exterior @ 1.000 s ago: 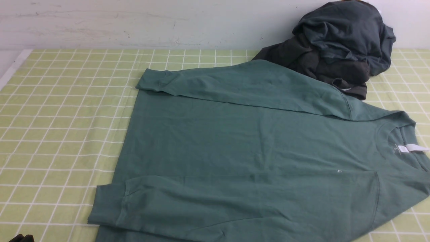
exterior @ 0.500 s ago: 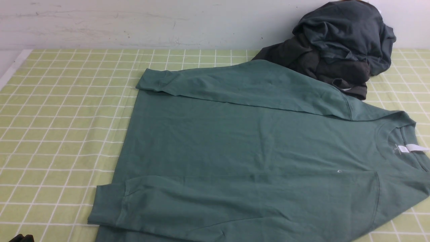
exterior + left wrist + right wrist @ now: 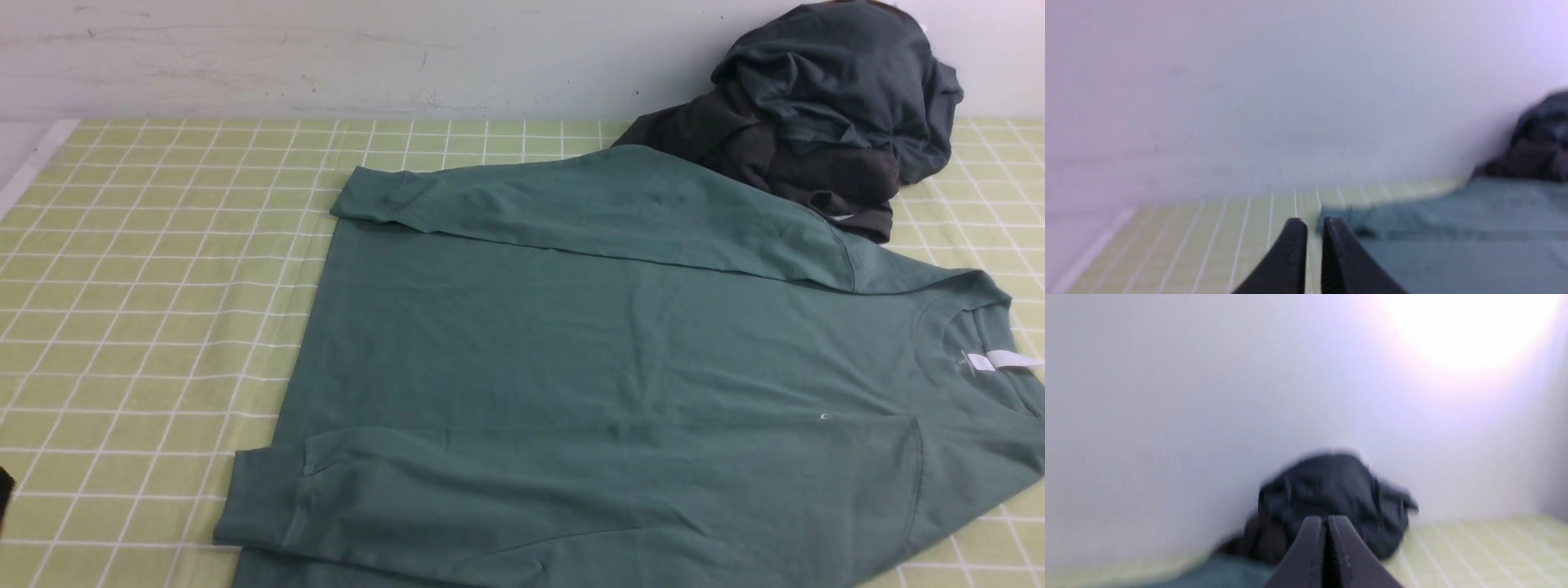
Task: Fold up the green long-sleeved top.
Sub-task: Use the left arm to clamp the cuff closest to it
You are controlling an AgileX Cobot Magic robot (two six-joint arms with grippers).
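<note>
The green long-sleeved top (image 3: 571, 351) lies flat on the checked cloth, collar and white neck label (image 3: 1000, 361) to the right. Both sleeves are folded across the body; the far cuff (image 3: 367, 196) and the near cuff (image 3: 261, 498) lie at the left. My left gripper (image 3: 1314, 222) hovers over the cloth beside the top (image 3: 1453, 245), jaws nearly together with only a slit, holding nothing. A dark sliver of that arm (image 3: 4, 490) shows at the front view's left edge. My right gripper (image 3: 1326, 518) is shut and empty, with the top's edge (image 3: 1229, 571) below it.
A heap of dark charcoal-grey garments (image 3: 816, 122) sits against the back wall at the right, touching the top's far shoulder; it also shows as a dark heap (image 3: 1331, 490) ahead of the right gripper. The yellow-green checked tablecloth (image 3: 147, 286) lies bare to the left.
The dark tip of the left arm has left the front view's bottom-left corner and now shows higher up at the left edge. The top has not moved.
</note>
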